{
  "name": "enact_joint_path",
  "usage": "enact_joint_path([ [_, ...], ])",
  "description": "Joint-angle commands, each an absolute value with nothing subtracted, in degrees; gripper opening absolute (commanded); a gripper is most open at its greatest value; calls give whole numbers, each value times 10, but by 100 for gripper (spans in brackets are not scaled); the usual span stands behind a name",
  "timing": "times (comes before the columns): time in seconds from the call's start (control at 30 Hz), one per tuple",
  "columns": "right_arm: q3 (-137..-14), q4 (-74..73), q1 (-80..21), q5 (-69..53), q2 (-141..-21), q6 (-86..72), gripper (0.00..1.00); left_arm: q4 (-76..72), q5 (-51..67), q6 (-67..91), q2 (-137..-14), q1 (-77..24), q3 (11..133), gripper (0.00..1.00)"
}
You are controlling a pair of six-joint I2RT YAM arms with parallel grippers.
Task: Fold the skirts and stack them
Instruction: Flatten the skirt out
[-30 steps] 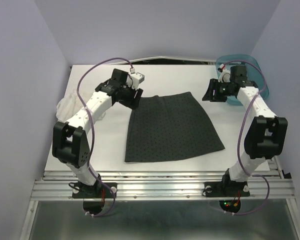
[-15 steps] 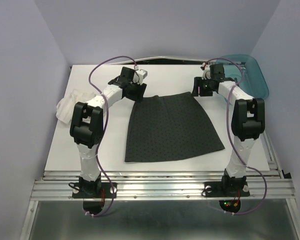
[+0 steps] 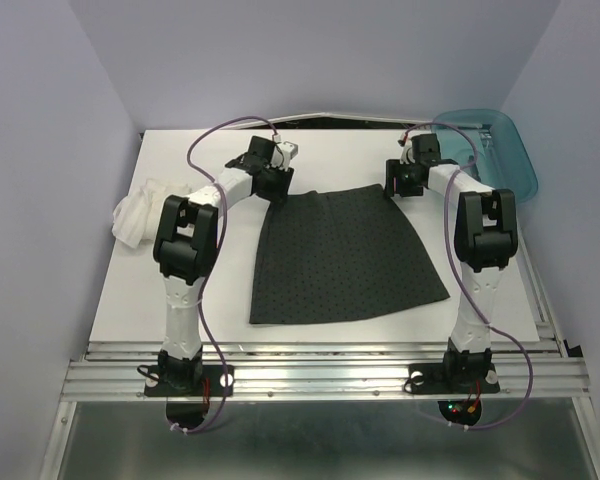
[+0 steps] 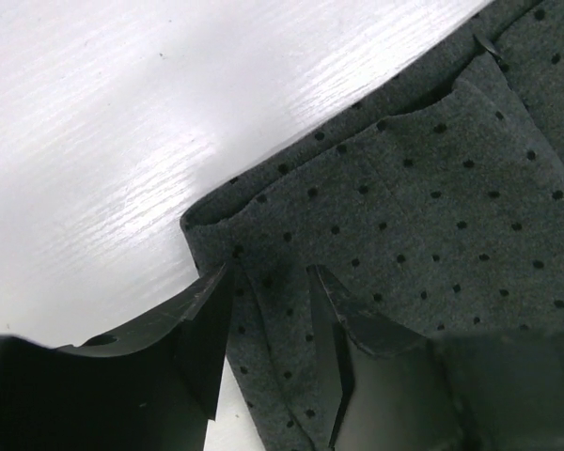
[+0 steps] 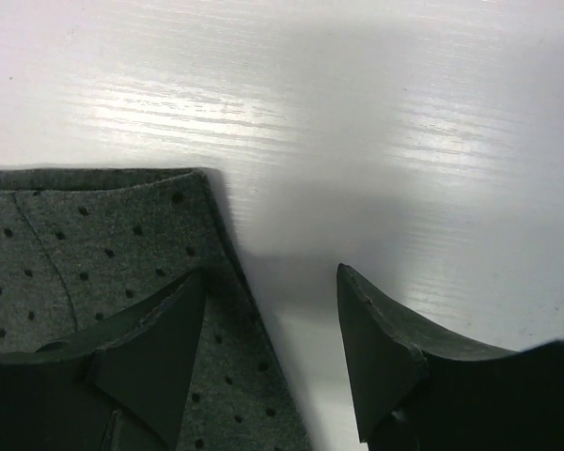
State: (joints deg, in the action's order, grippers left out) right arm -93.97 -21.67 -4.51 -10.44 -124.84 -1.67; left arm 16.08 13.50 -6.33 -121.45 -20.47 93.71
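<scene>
Dotted skirt (image 3: 345, 255) flat, narrow end far

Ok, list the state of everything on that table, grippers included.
charcoal dotted skirt: spread flat, unfolded
white ruffled skirt: bunched up at the left edge of the table, untouched
teal bin: upright at the far right corner
left gripper: open, jaws astride the dotted skirt's far left corner
right gripper: open, jaws astride its far right corner

A teal plastic bin (image 3: 514, 165) stands at two o'clock on the white table (image 3: 335, 155), at its far right corner.
</scene>
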Motion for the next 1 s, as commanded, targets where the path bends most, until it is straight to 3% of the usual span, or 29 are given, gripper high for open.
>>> enact_joint_path([
  [0.0, -944, -202, -45, -64, -1266, -7, 62, 155, 111, -56, -1233, -200, 983, 45],
  [0.33, -954, -221, -45, -19, -1293, 13, 58, 161, 54, -56, -1250, -200, 993, 24],
  [0.5, -960, -228, -45, -6, -1303, 19, 57, 164, 40, -64, -1246, -194, 987, 0],
  [0.97, -942, -232, -45, 31, -1300, 36, 55, 163, 6, -124, -1197, -156, 969, 0],
])
